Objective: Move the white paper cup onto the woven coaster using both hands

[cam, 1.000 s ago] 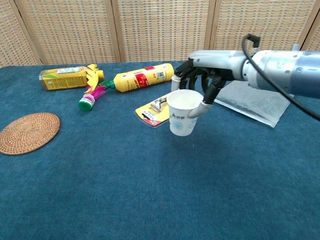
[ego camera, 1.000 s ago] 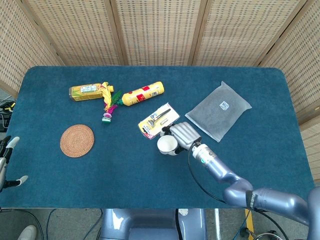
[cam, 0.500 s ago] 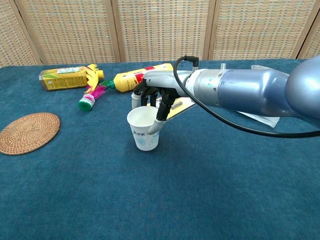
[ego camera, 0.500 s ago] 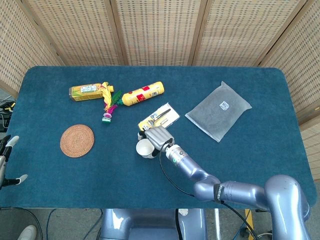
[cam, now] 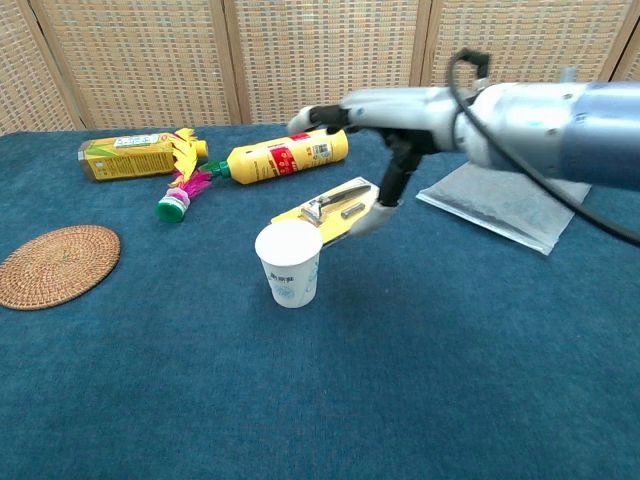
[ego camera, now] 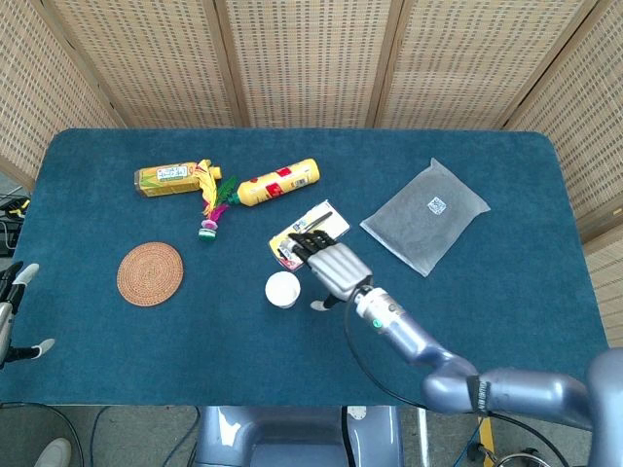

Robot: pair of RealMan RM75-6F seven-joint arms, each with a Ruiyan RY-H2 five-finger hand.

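The white paper cup (ego camera: 282,289) (cam: 288,263) stands upright on the blue tablecloth, with nothing touching it. The round woven coaster (ego camera: 150,273) (cam: 55,264) lies well to its left, bare. My right hand (ego camera: 336,269) (cam: 385,125) hovers just right of and above the cup, fingers spread and holding nothing. My left hand (ego camera: 15,311) shows only at the left edge of the head view, its fingers over the table's edge, apart and empty.
At the back lie a green-labelled yellow bottle (ego camera: 167,178) (cam: 130,157), a shuttlecock (ego camera: 212,212) (cam: 182,195) and a yellow bottle (ego camera: 280,182) (cam: 285,155). A razor pack (ego camera: 310,232) (cam: 325,210) lies behind the cup. A grey pouch (ego camera: 425,215) (cam: 500,205) lies at the right.
My right hand carried the cup leftward, set it down on the cloth, then let go and lifted away to the right. The left hand has not moved.
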